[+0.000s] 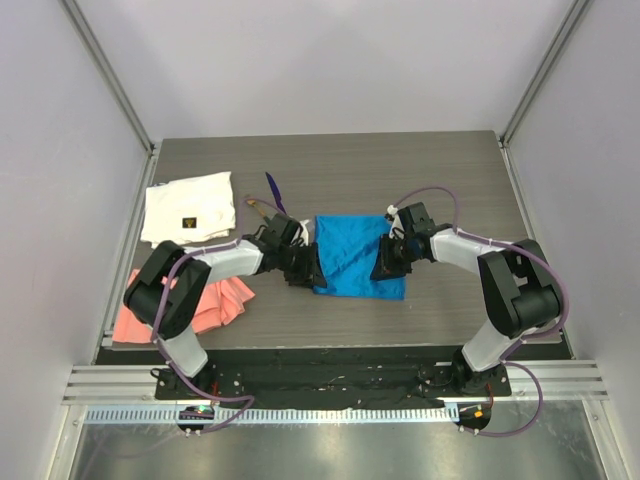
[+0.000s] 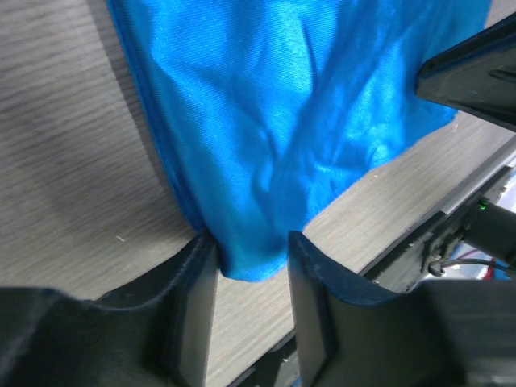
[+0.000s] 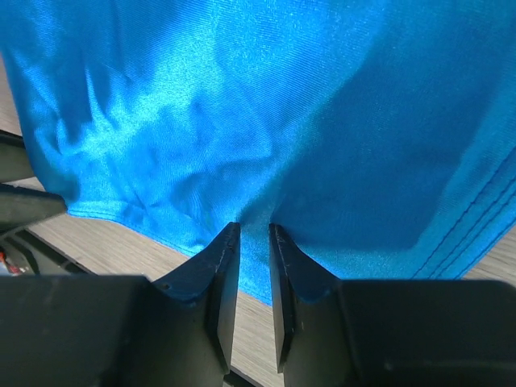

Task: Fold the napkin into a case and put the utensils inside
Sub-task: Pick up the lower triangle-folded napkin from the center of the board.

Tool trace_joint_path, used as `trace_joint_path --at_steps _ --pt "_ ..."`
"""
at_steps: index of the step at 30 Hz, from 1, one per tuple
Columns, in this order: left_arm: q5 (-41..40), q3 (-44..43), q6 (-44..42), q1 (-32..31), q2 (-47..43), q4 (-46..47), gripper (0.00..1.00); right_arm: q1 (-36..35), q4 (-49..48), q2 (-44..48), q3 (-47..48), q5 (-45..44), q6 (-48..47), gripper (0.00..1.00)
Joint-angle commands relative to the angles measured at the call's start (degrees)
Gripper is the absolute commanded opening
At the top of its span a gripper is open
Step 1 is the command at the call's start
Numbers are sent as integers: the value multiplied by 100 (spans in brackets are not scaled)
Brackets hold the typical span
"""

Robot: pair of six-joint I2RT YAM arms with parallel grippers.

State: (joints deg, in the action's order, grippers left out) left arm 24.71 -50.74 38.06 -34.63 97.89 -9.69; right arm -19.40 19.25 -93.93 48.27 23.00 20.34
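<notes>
Item one, napkin (image 1: 352, 250): bright blue, spread flat at the middle of the table (image 1: 440, 190), roughly square in outline. Already doubled, to judge by stacked hems along one side in the right wrist view; not yet narrowed into a case. Item two, left gripper (image 2: 250, 242): set low at the near left corner of the cloth, fingers well apart and straddling that corner, nothing pinched. Placed so, probably, for closing on the corner ahead of a lift. Item three, right gripper (image 3: 253, 230): at the right edge, fingers drawn almost together with only a thin slit between, tips over the cloth inside the hem. Judged not clamped on the cloth edge, though actual contact hard to confirm. Stationing at opposite sides likely meant for carrying an edge across evenly, without skew or bunching. Items four and five, purple utensil (image 1: 273, 187) and tan utensil (image 1: 258, 206): beyond the left arm, near the cloth's far left corner but apart from it, clear of the fold area and handy for later insertion. Remainder, white cloth (image 1: 190, 205) and salmon-pink cloth (image 1: 225, 300): at the left side of the table, well apart from the work, no part in this step. Stage, by estimate: folding unfinished, loading not begun. Risk: a one-sided grip dragging the napkin askew.
</notes>
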Motion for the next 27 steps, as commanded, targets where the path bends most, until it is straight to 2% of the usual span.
trace_joint_path --at_steps 1,7,9,16,20,25,27 --pt "86 99 235 -8 195 257 38 -55 -140 -187 -178 -94 32 27" --pt "359 144 526 140 178 241 7 -64 -53 -143 -178 -235 -65 27" --pt "464 117 535 202 143 179 0 -64 35 -117 -151 -366 -135 26" --pt "754 20 465 361 134 -165 0 -274 421 295 120 -1147 -477 29" --pt "922 -6 430 378 292 -155 0 -573 501 603 376 -1535 -644 39" --pt "1044 117 430 518 363 -25 0 -881 133 1192 262 -1703 -996 52" --pt "1045 143 413 545 345 -50 0 -1118 -218 1482 122 -1721 -1145 63"
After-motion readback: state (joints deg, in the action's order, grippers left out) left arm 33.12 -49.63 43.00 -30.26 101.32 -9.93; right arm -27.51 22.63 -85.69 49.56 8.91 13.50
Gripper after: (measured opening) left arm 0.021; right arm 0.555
